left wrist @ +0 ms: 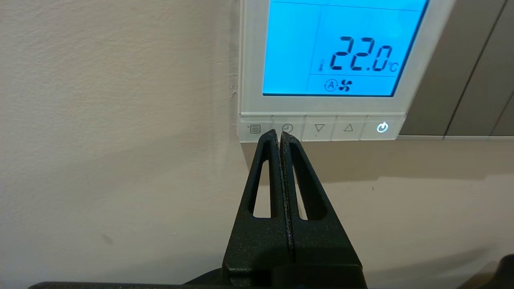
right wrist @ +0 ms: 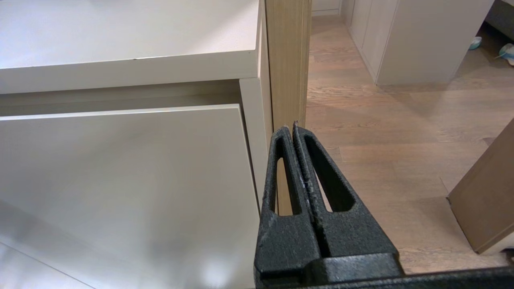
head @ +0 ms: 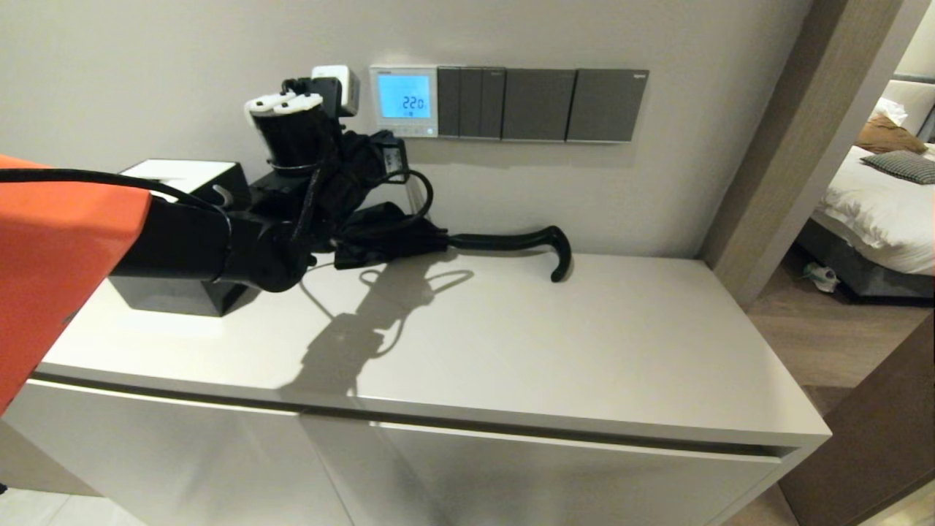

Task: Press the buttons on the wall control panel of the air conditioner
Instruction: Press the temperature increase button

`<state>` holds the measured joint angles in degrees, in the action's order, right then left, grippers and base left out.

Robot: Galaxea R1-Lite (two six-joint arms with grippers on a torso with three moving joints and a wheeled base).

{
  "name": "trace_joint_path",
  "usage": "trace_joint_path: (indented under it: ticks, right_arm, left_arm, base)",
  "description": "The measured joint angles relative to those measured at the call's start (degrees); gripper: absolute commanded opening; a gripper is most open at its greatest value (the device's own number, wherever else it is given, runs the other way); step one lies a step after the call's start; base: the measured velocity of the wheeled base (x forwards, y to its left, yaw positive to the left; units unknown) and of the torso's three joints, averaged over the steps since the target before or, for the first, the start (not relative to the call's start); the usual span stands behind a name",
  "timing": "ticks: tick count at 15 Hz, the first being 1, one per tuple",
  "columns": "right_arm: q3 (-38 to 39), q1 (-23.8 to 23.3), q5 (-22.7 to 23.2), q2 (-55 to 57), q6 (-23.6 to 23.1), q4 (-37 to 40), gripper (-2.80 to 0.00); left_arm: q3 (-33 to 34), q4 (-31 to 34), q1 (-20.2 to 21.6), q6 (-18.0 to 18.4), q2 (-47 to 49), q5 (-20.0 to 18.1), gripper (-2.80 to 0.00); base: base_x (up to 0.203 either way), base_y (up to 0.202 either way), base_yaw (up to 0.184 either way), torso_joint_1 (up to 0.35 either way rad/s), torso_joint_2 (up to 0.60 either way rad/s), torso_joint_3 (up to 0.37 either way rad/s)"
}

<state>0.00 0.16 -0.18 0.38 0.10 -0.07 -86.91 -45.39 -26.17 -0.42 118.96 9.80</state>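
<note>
While the screen glows blue at 22.0 °C, the air conditioner's wall control panel (left wrist: 323, 68) sits on the wall just left of the dark grey switch plates (head: 544, 104), above the pale cabinet surface (head: 511, 343). Raised to the panel's lower edge, the left pincer (left wrist: 280, 136) has its fingers pressed together, tips at the buttons (left wrist: 319, 128), between the menu and clock keys. Low beside the cabinet front, the right pincer (right wrist: 292, 129) is likewise closed on nothing. A black umbrella (head: 467, 245) lies on the surface.
</note>
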Motion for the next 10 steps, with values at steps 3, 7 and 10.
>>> trace_joint_path:
  ticks: [3,7,10]
  right_arm:
    - [0.0,0.0,0.0,0.0,0.0,0.0,-2.8]
    - [0.0,0.0,0.0,0.0,0.0,0.0,-2.8]
    - [0.0,0.0,0.0,0.0,0.0,0.0,-2.8]
  left_arm:
    - [-0.41,0.13,-0.02,0.0,0.11,-0.05,-2.8]
    - [-1.84,0.27,-0.04,0.09,1.14,-0.02,-2.8]
    - [-2.3,0.44,-0.06,0.11,1.77,0.0,-2.8]
  base:
    - [0.0,0.0,0.0,0.0,0.0,0.0]
    - [0.0,0.0,0.0,0.0,0.0,0.0]
    - [0.0,0.0,0.0,0.0,0.0,0.0]
